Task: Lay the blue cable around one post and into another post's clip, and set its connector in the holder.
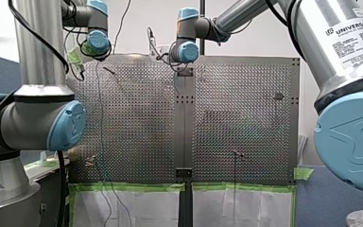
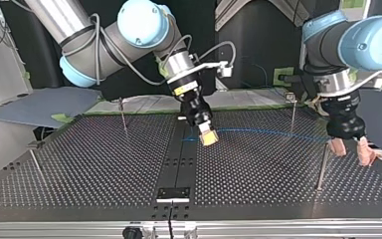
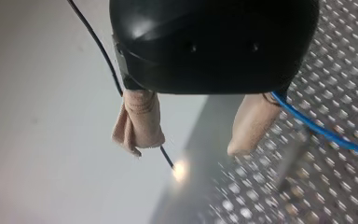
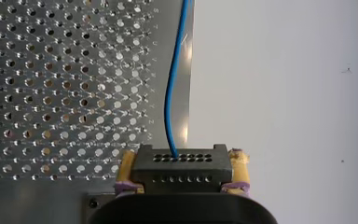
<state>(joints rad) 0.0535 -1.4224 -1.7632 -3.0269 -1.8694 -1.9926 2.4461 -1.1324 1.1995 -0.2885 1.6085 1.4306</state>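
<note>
In the top view my right gripper (image 2: pixel 207 135), with yellow pads, hangs over the table's centre strip. It is shut on the black connector (image 4: pixel 182 167), which the right wrist view shows clamped between the pads. The blue cable (image 4: pixel 171 93) leaves the connector and runs low over the table (image 2: pixel 273 133) toward the top view's right, past a thin post (image 2: pixel 292 113). My left gripper (image 2: pixel 350 148) hovers there with its beige fingers (image 3: pixel 139 122) spread open and nothing between them. The cable (image 3: pixel 324 134) passes just beside one finger. A black holder (image 2: pixel 174 193) sits on the strip near the top view's front edge.
Thin posts stand on the perforated table (image 2: pixel 104 169): one by my left gripper (image 2: pixel 322 168) and two at the top view's left (image 2: pixel 123 114), (image 2: pixel 35 167). In the front view, green tape (image 1: pixel 127 187) edges the table's near side.
</note>
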